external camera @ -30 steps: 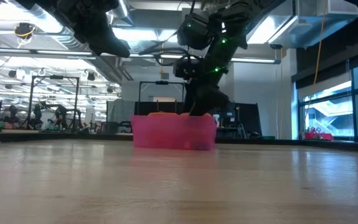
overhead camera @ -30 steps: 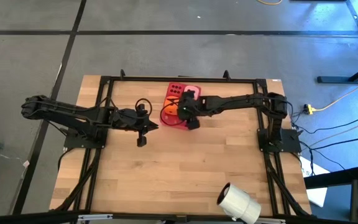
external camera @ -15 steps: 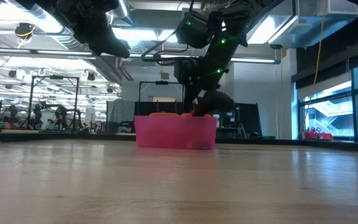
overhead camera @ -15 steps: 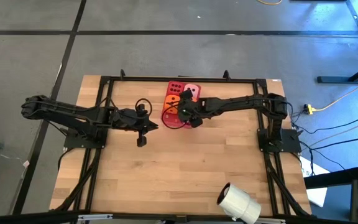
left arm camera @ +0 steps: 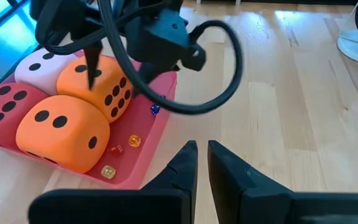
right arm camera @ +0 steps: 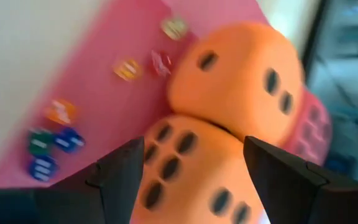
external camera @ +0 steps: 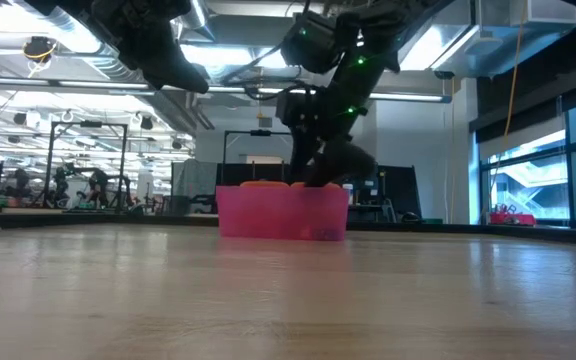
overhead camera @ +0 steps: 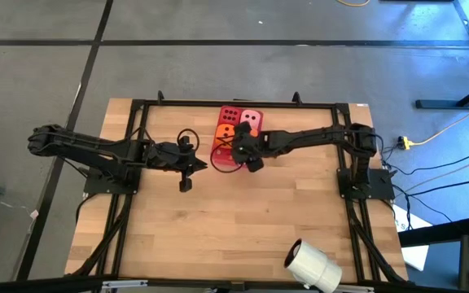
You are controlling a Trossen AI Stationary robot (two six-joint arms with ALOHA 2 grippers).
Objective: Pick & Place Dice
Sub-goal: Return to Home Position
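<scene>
All the dice sit in the red tray (overhead camera: 220,158): a red die (overhead camera: 230,115), a pale pink die (overhead camera: 252,120) and two orange ones. One orange die (left arm camera: 58,134) shows beside the red die. My right gripper (right arm camera: 194,168) is open above the other orange die (right arm camera: 185,165), with a finger on either side of it. My left gripper (left arm camera: 202,155) is shut and hovers over bare table to the left of the tray (left arm camera: 143,155). My right gripper comes from above at the orange die (left arm camera: 101,87) in the tray's near right part. I cannot tell whether its fingers (right arm camera: 123,174) touch the die.
Small coloured bits (right arm camera: 55,140) lie on the tray floor beside the dice. A white roll (overhead camera: 312,264) lies near the table's near right corner. A black frame (overhead camera: 137,163) borders the wooden table. Bare wood stretches across the near half.
My right gripper has shifted a little toward the table's near edge over the tray, and the pale pink die shows more fully. In the low view it has stayed at about the same height. The left arm has kept still.
</scene>
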